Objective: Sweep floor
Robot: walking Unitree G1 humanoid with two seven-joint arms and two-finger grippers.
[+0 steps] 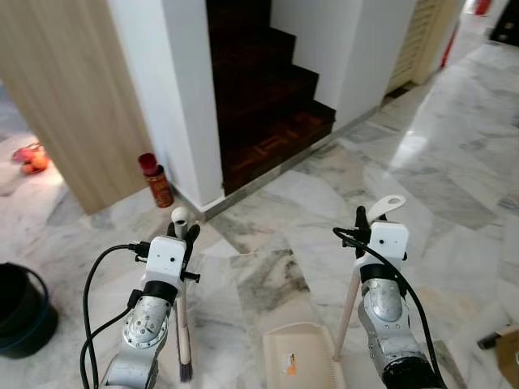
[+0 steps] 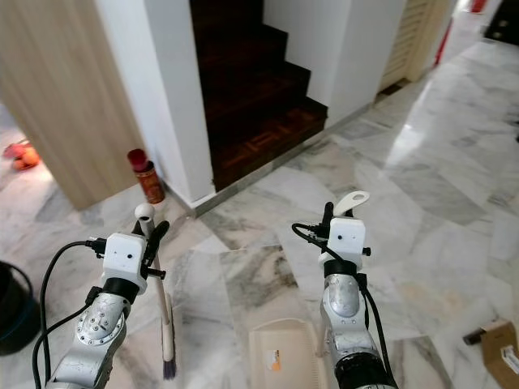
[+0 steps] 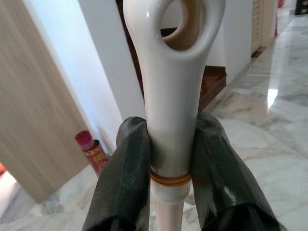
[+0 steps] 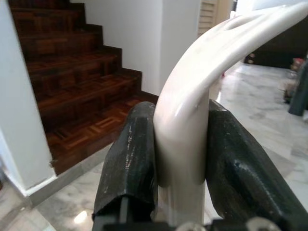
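From the head views, the left gripper holds a broom upright, bristles touching the marble floor. The right gripper holds the dustpan by its handle, the pan resting on the floor between the arms.

Left wrist view: both fingers clamp the broom's white looped grip.

Right wrist view: both fingers clamp the curved dustpan handle, stairs behind.
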